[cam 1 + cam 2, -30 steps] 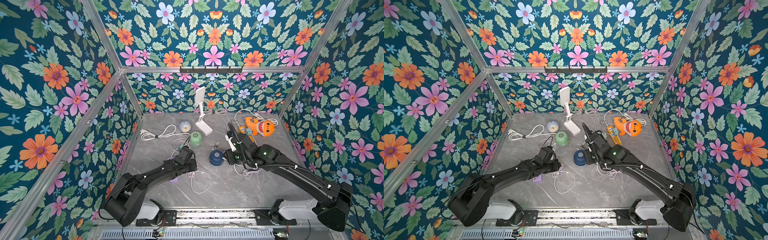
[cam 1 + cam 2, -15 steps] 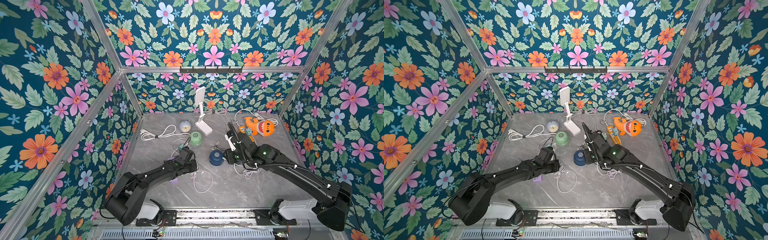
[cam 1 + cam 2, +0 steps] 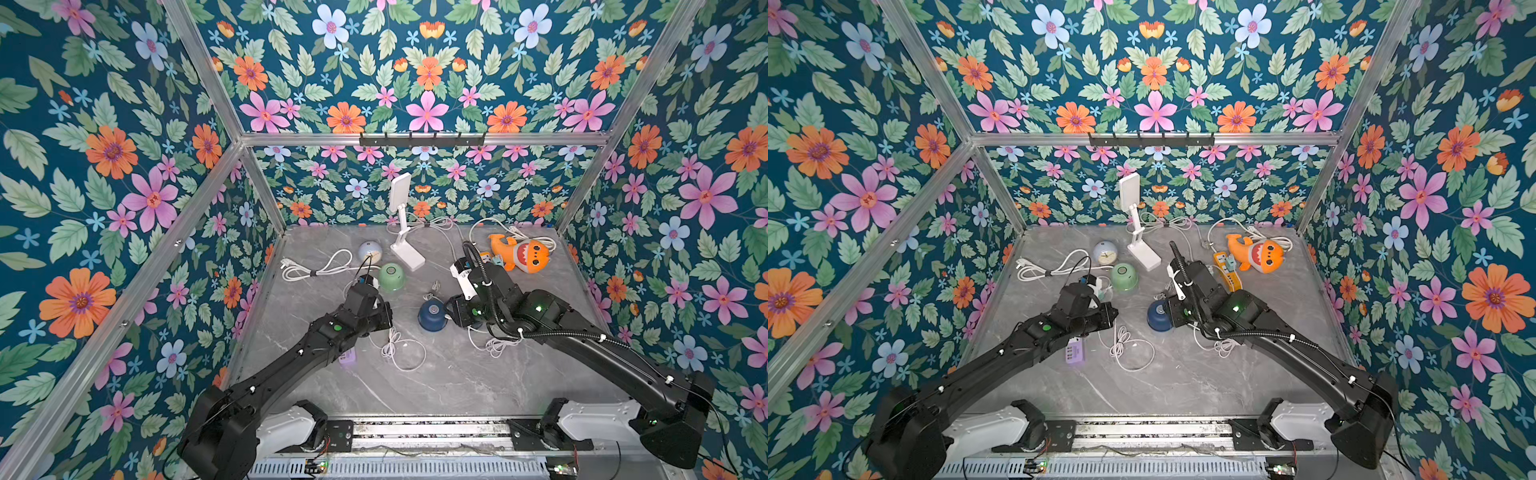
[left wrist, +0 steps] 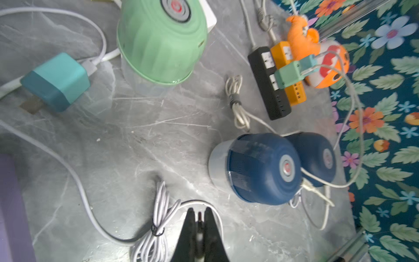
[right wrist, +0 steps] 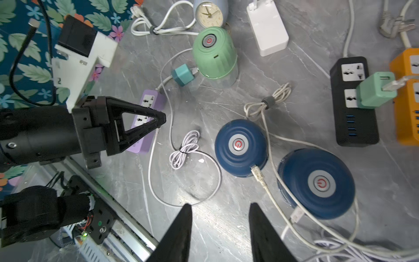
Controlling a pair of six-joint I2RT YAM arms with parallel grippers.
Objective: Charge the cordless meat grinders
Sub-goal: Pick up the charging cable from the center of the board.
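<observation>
Grip: I am clenching my left gripper (image 4: 199,211) on white cable (image 4: 158,204) end | left jaws are pointing toward navy grinders, nearer green grinder | right gripper (image 5: 220,205) is hanging released, farther from it

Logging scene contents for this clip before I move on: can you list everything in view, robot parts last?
green meat grinder: 1, pale green, back left by the clock
navy meat grinders: 2, dark blue, mid-table, side by side
alarm clock: 1, pale blue, back left
folding lamp: 1, white, back centre
shark plush: 1, orange, back right
power strips: 3, purple left; black and orange right
plug adapters: 2, teal beside green meat grinder; mint in black power strip
cables: several, white or grey, scattered
table: 1, grey marble
left hand: 1, black, shut, near purple power strip
right hand: 1, black, open, empty, by navy meat grinders
</observation>
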